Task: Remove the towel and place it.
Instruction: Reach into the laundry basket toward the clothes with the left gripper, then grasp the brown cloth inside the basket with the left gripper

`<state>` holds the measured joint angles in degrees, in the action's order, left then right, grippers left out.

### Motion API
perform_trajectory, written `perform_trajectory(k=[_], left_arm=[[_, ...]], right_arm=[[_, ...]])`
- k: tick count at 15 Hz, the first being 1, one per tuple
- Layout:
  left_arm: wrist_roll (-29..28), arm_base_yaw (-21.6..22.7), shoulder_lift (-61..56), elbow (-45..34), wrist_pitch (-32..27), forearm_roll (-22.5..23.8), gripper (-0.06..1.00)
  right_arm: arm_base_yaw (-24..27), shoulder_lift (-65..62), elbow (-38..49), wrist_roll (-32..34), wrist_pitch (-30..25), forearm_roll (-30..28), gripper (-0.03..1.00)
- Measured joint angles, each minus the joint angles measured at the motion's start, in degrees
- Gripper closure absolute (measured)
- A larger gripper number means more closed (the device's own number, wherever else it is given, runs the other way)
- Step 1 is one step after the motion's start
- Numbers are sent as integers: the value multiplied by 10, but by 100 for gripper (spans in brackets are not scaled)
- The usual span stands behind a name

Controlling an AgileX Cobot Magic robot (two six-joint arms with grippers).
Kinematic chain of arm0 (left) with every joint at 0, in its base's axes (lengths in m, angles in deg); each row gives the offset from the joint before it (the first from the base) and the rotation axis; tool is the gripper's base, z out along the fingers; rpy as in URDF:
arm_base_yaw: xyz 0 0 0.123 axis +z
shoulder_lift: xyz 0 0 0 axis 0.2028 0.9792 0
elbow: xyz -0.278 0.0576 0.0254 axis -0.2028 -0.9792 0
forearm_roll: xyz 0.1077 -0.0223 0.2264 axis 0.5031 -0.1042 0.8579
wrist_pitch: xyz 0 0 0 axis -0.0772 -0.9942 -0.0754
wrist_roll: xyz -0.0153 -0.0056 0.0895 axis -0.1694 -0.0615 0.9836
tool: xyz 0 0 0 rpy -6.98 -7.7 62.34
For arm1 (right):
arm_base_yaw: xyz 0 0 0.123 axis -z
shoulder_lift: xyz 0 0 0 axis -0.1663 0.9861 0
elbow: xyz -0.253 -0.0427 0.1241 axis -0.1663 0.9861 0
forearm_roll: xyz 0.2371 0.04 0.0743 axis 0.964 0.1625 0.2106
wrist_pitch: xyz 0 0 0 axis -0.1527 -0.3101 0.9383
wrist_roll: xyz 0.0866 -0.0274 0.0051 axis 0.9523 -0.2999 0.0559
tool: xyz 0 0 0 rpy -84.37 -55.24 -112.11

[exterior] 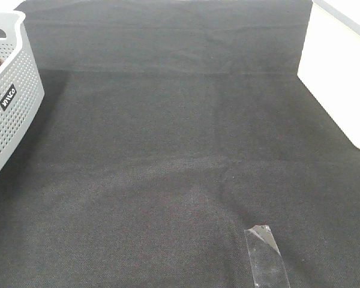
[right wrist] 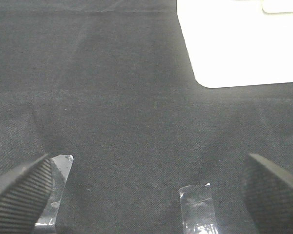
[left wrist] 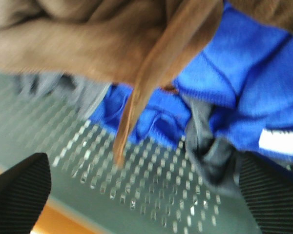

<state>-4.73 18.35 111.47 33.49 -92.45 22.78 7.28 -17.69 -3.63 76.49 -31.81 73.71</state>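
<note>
Since the towel [left wrist: 88, 44] lies in the basket [exterior: 15, 114] in a soft heap with other cloths, I think the left hand [left wrist: 146, 195] should go for brown cloth only. A good spot is the thick brown bunch on top of the heap. Another is the long brown flap that hangs down in front of the basket's wall of little holes. The hand should pinch deep so the fluffy cloth does not slip. Then it should lift slowly and high, because a big towel has a lot of cloth to pull out. Bringing up the blue cloth [left wrist: 244, 73] too would be a mistake.

The towel is brown and fuzzy, all scrunched up and folded over. It looks soft and floppy. It rests on top of the blue cloth, and a dark grey cloth [left wrist: 215, 151] is bunched beside them, against the basket's wall. A small white tag [left wrist: 278, 141] shows near the blue cloth. The picture is blurry, so I cannot tell whose tag it is.

The left hand is wide open and holds nothing. It is close by the basket's wall, near the towel but not touching it. The right hand [right wrist: 146, 195] is wide open and empty too. It is well away from the basket, over the black bench [exterior: 180, 150], where bits of clear tape [exterior: 265, 252] are stuck.
</note>
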Motion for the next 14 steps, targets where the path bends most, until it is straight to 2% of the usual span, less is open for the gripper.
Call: perform_trajectory(k=[4,7,8,9,10,11,12,14], left_arm=[[14,0,84,49,1,11,-4],[34,0,107,60,-9,11,1],[34,0,108,60,-11,11,9],[36,0,108,60,-11,11,25],[32,0,108,60,-12,12,65],[25,0,108,60,-12,12,84],[15,0,108,60,-12,12,92],[-13,0,108,60,-10,11,94]], right_arm=[[0,0,0,0,0,0,0],[0,0,0,0,0,0,0],[0,0,0,0,0,0,0],[0,0,0,0,0,0,0],[0,0,0,0,0,0,0],[0,0,0,0,0,0,0],[0,0,0,0,0,0,0],[0,0,0,0,0,0,0]])
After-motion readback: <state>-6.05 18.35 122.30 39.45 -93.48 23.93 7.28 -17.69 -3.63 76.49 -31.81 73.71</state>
